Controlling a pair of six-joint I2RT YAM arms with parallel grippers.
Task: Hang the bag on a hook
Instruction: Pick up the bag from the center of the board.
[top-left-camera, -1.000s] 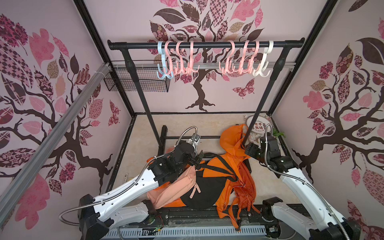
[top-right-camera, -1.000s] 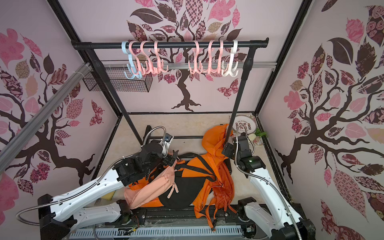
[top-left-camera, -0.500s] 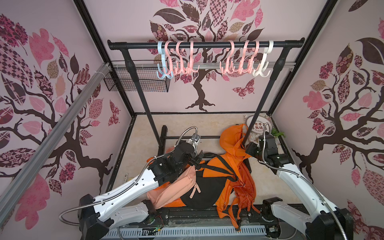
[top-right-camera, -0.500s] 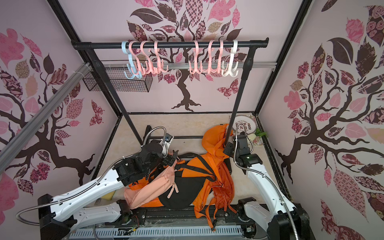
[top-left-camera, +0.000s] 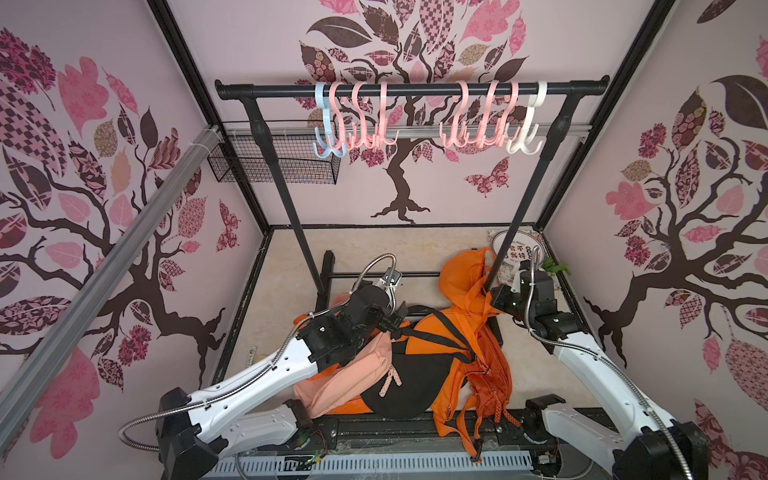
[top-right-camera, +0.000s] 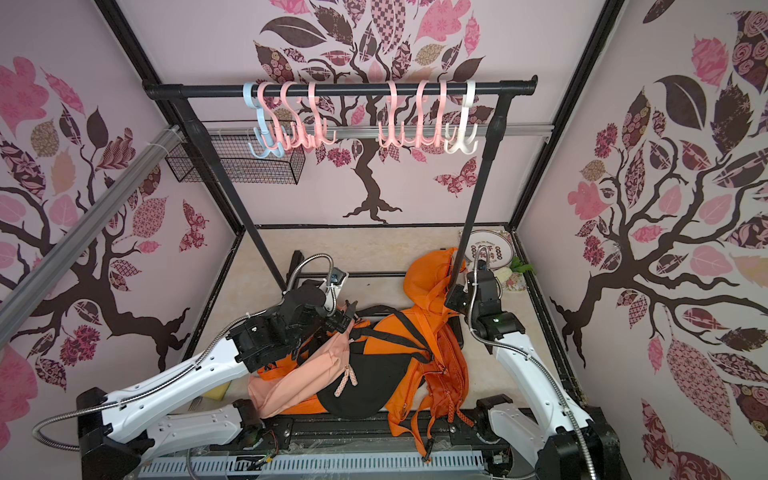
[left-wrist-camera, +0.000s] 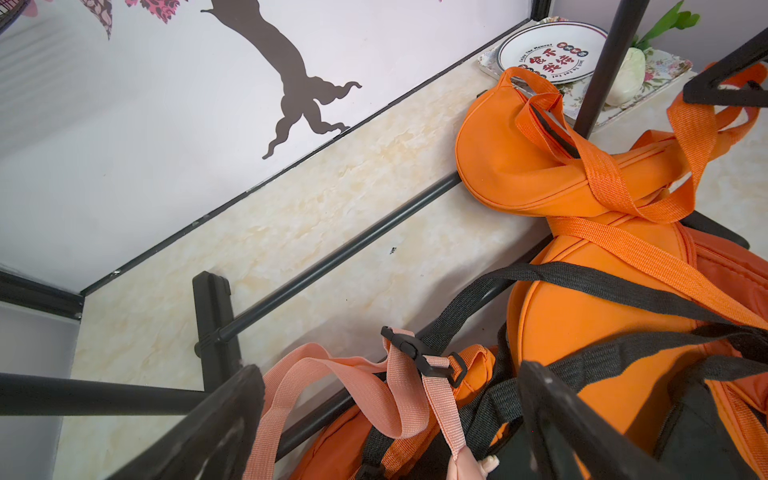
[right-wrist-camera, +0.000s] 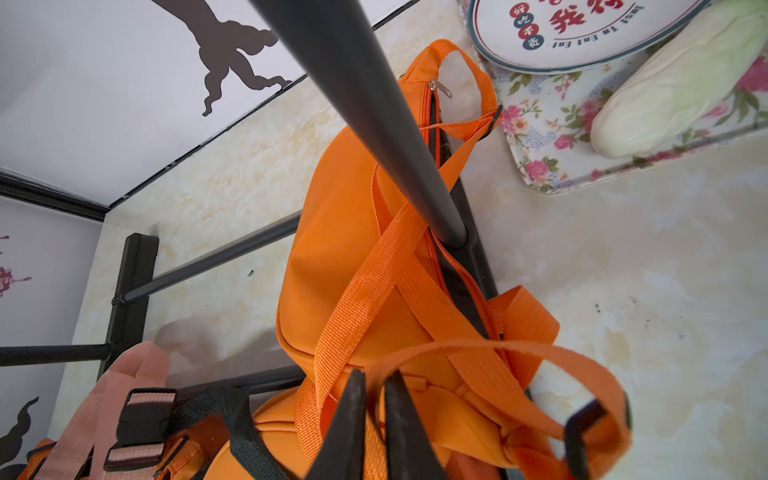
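Several orange bags lie heaped on the floor under the rack. The far one, an orange bag (top-left-camera: 461, 274) (top-right-camera: 424, 274) (right-wrist-camera: 340, 266), leans against the right post. My right gripper (top-left-camera: 494, 297) (top-right-camera: 451, 301) (right-wrist-camera: 374, 374) is shut on that bag's orange strap (right-wrist-camera: 478, 349), which loops out past the fingertips. My left gripper (top-left-camera: 397, 318) (top-right-camera: 347, 316) (left-wrist-camera: 388, 372) is open above a peach strap (left-wrist-camera: 332, 370) of the peach bag (top-left-camera: 345, 374), touching nothing. Pink hooks (top-left-camera: 361, 120) (top-right-camera: 399, 124) hang from the top rail (top-left-camera: 407, 88), far above both grippers.
The right rack post (top-left-camera: 523, 208) (right-wrist-camera: 374, 124) stands right next to my right gripper, with the strap wrapped by its foot. A plate (top-left-camera: 515, 249), a floral tray (right-wrist-camera: 552, 137) and a cabbage (right-wrist-camera: 673, 83) sit in the far right corner. A wire basket (top-left-camera: 274, 164) hangs at the back left.
My right gripper has closed from wide open onto the orange strap and the arm shifted slightly. The left arm has not moved.
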